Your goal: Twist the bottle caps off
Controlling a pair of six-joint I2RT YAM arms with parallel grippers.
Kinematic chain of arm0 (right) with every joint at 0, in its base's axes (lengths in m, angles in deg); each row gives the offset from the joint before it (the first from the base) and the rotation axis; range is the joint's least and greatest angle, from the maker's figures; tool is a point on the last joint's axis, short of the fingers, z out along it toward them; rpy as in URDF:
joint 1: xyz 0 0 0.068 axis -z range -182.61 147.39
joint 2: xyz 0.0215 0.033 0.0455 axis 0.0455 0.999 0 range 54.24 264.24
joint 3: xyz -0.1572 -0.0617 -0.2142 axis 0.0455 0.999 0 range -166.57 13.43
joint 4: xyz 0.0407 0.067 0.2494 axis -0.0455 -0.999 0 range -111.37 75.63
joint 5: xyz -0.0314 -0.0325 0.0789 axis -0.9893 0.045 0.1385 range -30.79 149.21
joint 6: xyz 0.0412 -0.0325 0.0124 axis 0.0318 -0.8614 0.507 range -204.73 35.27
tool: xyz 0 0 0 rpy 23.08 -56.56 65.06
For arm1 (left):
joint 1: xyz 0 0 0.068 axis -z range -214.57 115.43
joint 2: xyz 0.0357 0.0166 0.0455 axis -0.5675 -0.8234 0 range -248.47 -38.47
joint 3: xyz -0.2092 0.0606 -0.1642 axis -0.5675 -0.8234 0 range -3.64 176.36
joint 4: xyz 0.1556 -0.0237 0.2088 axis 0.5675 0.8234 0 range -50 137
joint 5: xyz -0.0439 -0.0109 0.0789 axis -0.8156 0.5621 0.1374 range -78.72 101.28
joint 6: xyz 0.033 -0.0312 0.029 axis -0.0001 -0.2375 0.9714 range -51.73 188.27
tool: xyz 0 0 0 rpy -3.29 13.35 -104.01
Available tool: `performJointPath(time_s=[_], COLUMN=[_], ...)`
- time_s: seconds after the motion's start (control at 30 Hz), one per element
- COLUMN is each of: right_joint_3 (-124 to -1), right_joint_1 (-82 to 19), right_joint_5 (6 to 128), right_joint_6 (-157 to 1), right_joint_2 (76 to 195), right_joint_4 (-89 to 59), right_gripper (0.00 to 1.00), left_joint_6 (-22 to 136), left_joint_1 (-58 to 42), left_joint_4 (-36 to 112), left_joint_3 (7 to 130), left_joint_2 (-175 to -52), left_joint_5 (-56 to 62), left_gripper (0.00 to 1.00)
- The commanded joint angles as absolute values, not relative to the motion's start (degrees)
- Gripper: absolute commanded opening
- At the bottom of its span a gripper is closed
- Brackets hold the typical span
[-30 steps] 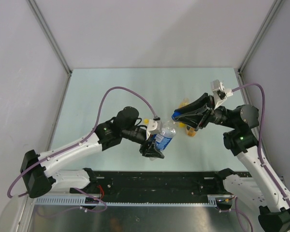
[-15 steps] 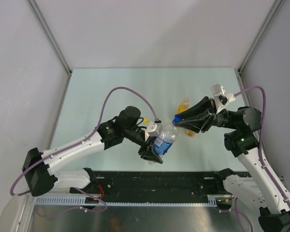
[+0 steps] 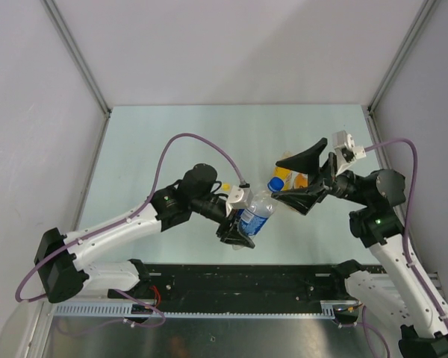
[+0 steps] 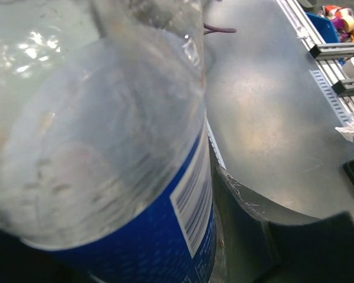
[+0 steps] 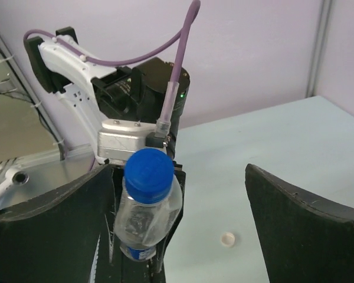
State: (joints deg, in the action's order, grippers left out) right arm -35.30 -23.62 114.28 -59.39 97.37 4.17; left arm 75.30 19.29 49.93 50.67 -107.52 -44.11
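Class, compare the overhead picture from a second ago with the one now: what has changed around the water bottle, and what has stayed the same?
The right gripper let go of the blue cap. Its jaws were shut on the cap a second ago and now stand wide apart on either side of it. The cap remains on the clear water bottle, which the left gripper still holds in much the same place.

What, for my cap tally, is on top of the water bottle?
A blue cap sits on the water bottle, between the open jaws of the right gripper. It covers the threads, so how loose it is cannot be seen.
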Motion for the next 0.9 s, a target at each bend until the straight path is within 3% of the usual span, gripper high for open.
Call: performJointPath(time_s=[0.0, 0.4, 0.87], right_joint_3=[-35.8, -36.2, -41.8], right_joint_1=[-23.3, -23.2, -27.0], right_joint_5=[109.2, 93.5, 75.7], right_joint_6=[-60.0, -57.2, -53.1], right_joint_2=[92.8, 90.8, 101.0], right_joint_4=[4.6, 0.9, -11.5], right_gripper=[0.99, 0.99, 0.99], left_joint_6=[75.5, 73.9, 65.4], left_joint_1=[19.6, 19.7, 21.3], left_joint_4=[47.3, 47.4, 48.1], left_joint_3=[50.3, 49.3, 48.0], left_joint_2=[-106.8, -107.4, -107.8], left_joint_5=[-40.7, -21.4, 22.2], left_gripper=[0.37, 0.36, 0.33])
